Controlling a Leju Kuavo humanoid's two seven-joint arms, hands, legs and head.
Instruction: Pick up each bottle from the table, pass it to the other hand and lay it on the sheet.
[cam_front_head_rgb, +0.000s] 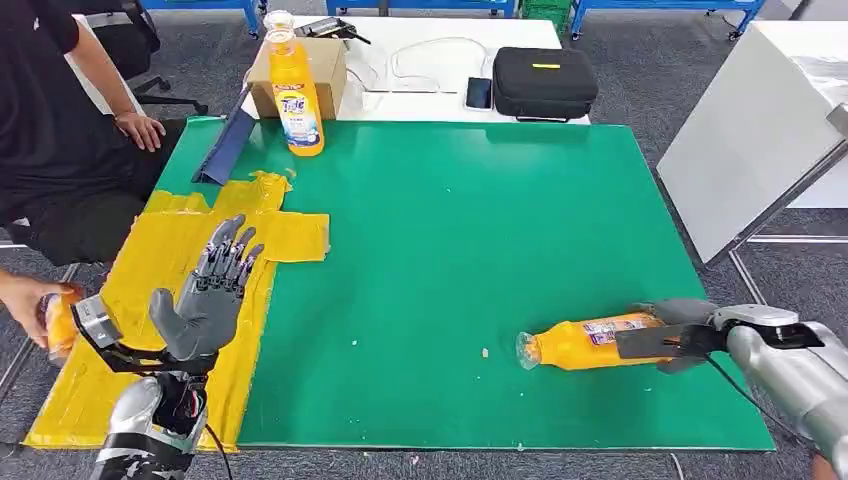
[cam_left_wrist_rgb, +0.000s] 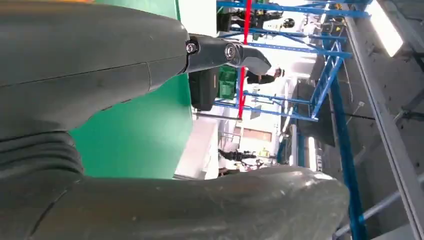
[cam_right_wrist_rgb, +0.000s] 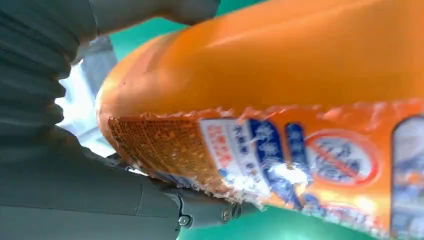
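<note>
**Right hand open around a lying bottle at the worktop's near right corner**

Seen from the head view, the green worktop (cam_front_head_rgb: 480, 260) carries a yellow sheet (cam_front_head_rgb: 170, 250) along its left edge. An orange bottle (cam_front_head_rgb: 585, 342) lies on its side near the near right corner, cap end pointing left, and the right hand (cam_front_head_rgb: 690, 335) has its fingers open on either side of the bottle's base end. The left hand (cam_front_head_rgb: 210, 290) is raised over the sheet, palm showing, fingers (cam_front_head_rgb: 232, 248) released and spread, holding nothing. A second orange bottle (cam_front_head_rgb: 295, 95) stands upright near the far left corner, beside a cardboard box (cam_front_head_rgb: 315, 62) and a blue flat object (cam_front_head_rgb: 228, 145) leaning at the edge. A black case (cam_front_head_rgb: 545, 82) sits on a white table beyond the far edge. A person sits at the left; their hand (cam_front_head_rgb: 25, 305) holds another orange item at the sheet's left edge.

From the left wrist view, the grey thumb and one dark finger (cam_left_wrist_rgb: 235, 54) stand apart, with green worktop between them.

From the right wrist view, the bottle's orange body and printed label (cam_right_wrist_rgb: 280, 160) lie between the grey thumb and fingers, a dark finger (cam_right_wrist_rgb: 210, 212) stretched out beside it.
</note>
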